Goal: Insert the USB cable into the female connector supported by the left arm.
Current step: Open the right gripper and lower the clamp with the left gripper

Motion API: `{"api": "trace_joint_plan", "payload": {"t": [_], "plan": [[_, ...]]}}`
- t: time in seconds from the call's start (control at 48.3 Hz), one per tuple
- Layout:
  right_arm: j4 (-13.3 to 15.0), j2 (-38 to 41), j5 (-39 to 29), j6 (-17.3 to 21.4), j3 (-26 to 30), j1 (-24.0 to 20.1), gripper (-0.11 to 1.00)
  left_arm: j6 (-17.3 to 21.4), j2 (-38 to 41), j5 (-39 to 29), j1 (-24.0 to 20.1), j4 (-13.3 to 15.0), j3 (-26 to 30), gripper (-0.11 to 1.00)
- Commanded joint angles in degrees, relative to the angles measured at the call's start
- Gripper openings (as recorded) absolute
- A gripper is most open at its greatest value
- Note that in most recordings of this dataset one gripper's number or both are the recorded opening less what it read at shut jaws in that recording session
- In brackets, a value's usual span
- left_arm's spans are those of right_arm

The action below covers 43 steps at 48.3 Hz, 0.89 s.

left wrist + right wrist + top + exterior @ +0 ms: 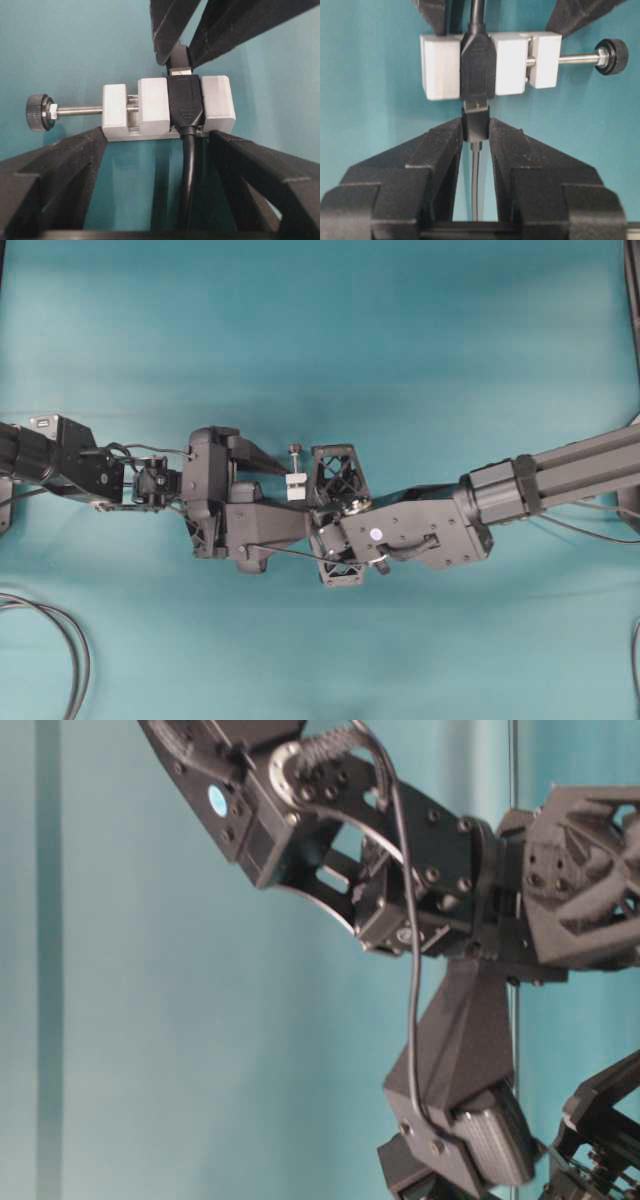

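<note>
The white clamp block (152, 105) carries the black female connector (186, 100) and hangs above the table at the tips of my left gripper (157, 137). The jaws stand wide, one fingertip against each end of the block. My right gripper (476, 127) is shut on the dark plug of the USB cable (476, 180), whose thin lead runs back between the fingers. The plug's metal tip (476, 105) sits at the mouth of the female connector (477, 65), partly inside. From overhead, the block (295, 485) lies where both arms meet.
A long screw with a knurled knob (37, 112) sticks out sideways from the block. Thick looped black cables (70, 640) lie at the table's lower left corner. A thin black cable (410, 970) hangs down along the arm in the table-level view.
</note>
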<state>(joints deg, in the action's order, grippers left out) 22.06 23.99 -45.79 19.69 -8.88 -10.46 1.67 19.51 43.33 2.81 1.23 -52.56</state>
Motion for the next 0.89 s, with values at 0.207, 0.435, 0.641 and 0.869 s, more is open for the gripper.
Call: {"api": "trace_joint_plan", "payload": {"t": [0.207, 0.435, 0.641, 0.869], "plan": [[0.44, 0.18, 0.44, -0.09, 4.75, 0.00, 0.21, -0.79, -1.32, 0.09, 1.14, -0.09, 0.35, 0.94], [0.53, 0.18, 0.44, -0.18, 5.80, -0.09, 0.21, -0.79, -1.49, 0.00, 1.14, -0.09, 0.35, 0.94], [0.53, 0.18, 0.53, -0.70, 7.03, -0.88, 0.21, -0.79, -1.49, 0.00, 1.14, -0.09, 0.26, 0.94], [0.62, 0.09, 1.05, -2.20, 6.94, -1.58, 0.21, -0.62, -1.58, 0.00, 1.14, -0.09, 0.26, 0.94]]}}
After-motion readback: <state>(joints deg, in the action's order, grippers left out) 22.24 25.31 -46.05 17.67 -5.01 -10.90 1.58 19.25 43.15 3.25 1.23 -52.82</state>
